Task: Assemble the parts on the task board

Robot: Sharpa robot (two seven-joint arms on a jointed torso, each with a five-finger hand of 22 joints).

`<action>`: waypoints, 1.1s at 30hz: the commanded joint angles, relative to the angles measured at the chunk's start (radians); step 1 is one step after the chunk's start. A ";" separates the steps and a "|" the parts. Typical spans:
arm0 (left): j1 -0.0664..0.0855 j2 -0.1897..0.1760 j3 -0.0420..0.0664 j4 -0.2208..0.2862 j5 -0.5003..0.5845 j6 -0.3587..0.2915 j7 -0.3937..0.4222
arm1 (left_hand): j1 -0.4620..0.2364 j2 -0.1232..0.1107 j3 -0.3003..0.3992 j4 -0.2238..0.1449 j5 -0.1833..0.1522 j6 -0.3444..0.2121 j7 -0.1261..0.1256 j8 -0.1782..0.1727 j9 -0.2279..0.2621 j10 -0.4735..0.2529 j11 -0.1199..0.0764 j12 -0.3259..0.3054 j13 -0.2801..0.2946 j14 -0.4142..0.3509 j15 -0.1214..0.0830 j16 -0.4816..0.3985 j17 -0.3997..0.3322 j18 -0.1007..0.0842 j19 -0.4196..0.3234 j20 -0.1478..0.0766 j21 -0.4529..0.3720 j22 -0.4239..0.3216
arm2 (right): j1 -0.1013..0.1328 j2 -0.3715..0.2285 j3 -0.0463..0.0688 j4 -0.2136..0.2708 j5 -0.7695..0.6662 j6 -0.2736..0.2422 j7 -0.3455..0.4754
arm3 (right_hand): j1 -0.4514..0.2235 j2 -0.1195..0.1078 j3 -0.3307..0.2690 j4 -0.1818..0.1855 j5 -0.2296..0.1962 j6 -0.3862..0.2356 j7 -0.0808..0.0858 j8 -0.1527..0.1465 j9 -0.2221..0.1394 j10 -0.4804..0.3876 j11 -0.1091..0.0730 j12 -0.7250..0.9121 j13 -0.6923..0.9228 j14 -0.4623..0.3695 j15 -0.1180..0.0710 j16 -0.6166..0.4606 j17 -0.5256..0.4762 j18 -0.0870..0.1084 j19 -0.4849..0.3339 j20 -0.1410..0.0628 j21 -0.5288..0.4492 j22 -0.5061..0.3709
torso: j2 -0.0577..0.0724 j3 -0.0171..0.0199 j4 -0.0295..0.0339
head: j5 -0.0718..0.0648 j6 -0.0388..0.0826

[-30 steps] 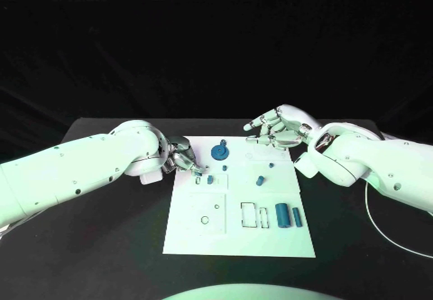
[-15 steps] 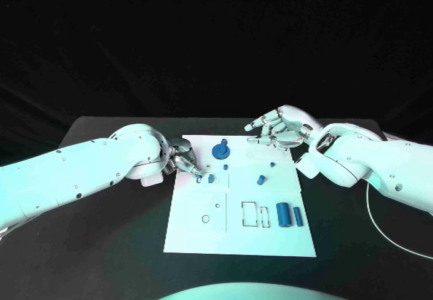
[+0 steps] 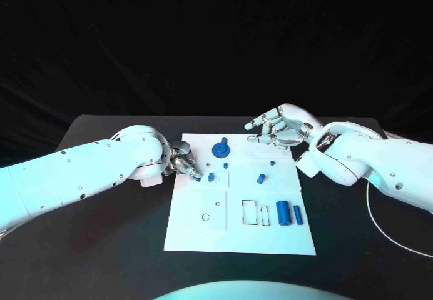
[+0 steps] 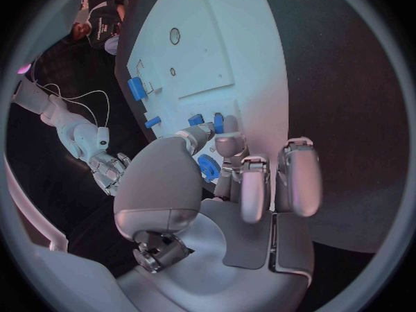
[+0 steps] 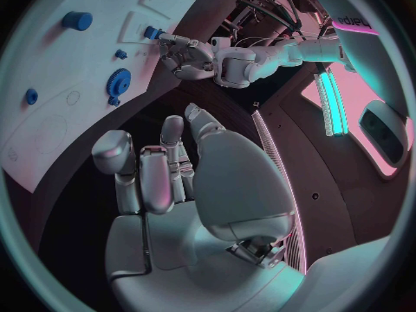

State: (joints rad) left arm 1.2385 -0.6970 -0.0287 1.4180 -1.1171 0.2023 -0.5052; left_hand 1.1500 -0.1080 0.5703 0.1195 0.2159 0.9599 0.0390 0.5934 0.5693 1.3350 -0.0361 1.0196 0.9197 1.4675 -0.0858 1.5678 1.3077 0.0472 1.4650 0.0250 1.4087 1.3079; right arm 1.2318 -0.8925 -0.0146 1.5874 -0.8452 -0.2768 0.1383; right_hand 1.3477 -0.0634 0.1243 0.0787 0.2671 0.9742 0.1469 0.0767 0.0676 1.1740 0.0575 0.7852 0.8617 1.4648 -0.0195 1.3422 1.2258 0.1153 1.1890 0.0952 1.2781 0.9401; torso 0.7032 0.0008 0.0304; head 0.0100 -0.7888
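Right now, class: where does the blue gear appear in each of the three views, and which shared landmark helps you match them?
Head view: blue gear near the task board's far edge, left of its middle.
Left wrist view: on the board, partly hidden behind the left hand's fingers.
Right wrist view: on the board, beyond the right hand's fingertips.
Shared landmark: the white task board.
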 commanded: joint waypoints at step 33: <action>-0.001 0.039 -0.002 -0.015 0.014 0.095 -0.058 | -0.015 0.002 0.115 -0.119 0.004 0.027 -0.006 -0.009 -0.006 0.016 -0.002 -0.007 -0.007 0.103 -0.006 0.003 0.263 -0.006 0.044 -0.007 0.005 0.151 | -0.002 -0.001 0.000 0.004 -0.007 0.013 0.006 | 0.003 0.009 0.004 0.002 0.006 0.007 0.000 0.006 0.000 -0.001 -0.001 0.005 -0.001 0.029 0.002 -0.004 -0.002 0.012 -0.006 -0.003 -0.004 -0.001 | 0.000 0.0014 -0.0004 | -0.001 -0.006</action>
State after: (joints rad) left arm 1.2448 -0.6661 -0.0249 1.4018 -1.1233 0.2466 -0.5458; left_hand 1.1486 -0.1056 0.5716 0.1181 0.2198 0.9739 0.0389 0.5884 0.5641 1.3448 -0.0383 1.0157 0.9131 1.4675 -0.0858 1.5678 1.3074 0.0473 1.4650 0.0251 1.4086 1.3076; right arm 1.2308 -0.8934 -0.0147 1.5895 -0.8453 -0.2760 0.1392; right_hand 1.3477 -0.0634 0.1243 0.0787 0.2670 0.9742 0.1469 0.0767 0.0676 1.1740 0.0575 0.7852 0.8617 1.4648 -0.0195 1.3422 1.2251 0.1153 1.1890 0.0952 1.2781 0.9402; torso 0.7028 0.0024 0.0299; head 0.0096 -0.7941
